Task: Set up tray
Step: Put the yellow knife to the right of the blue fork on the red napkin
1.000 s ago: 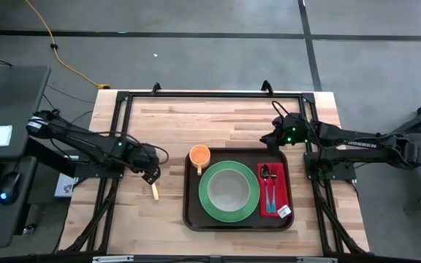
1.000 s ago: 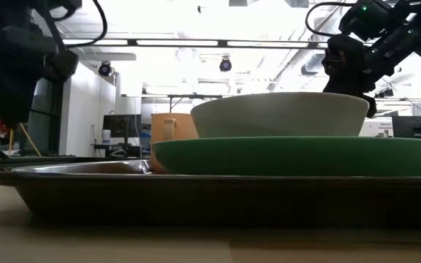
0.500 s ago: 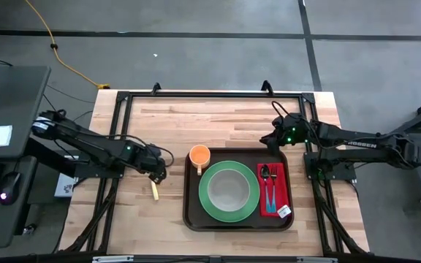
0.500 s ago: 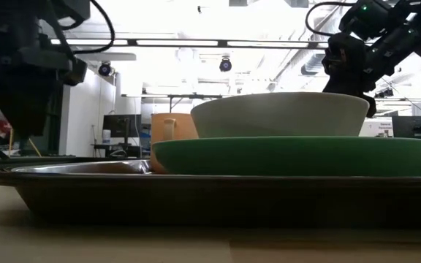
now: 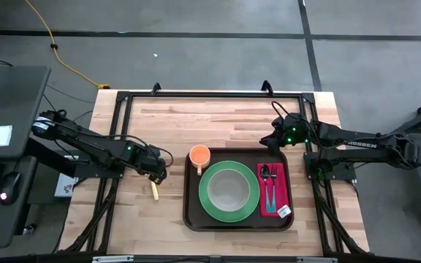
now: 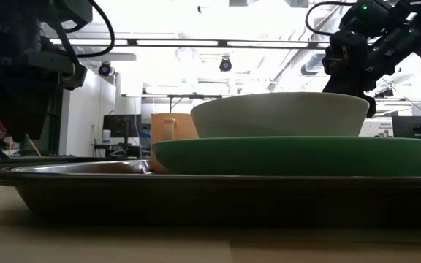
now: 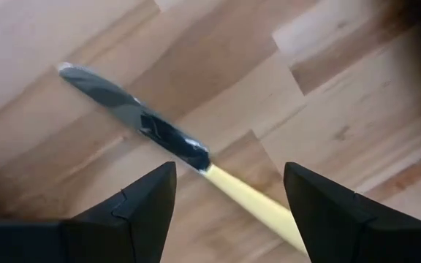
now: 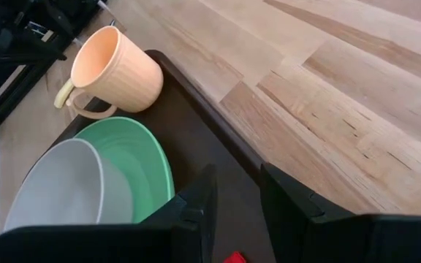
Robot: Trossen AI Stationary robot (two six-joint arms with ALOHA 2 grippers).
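Your left gripper (image 7: 229,191) hangs wide open over the knife (image 7: 174,150), holding nothing. Right gripper (image 8: 236,191) nearly closed, empty, above the tray (image 5: 192,212), center-right of the high view.

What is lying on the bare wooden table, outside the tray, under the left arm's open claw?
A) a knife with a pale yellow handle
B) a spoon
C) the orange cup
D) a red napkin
A: the knife lies on the table wood between the left gripper's open fingers, left of the tray.
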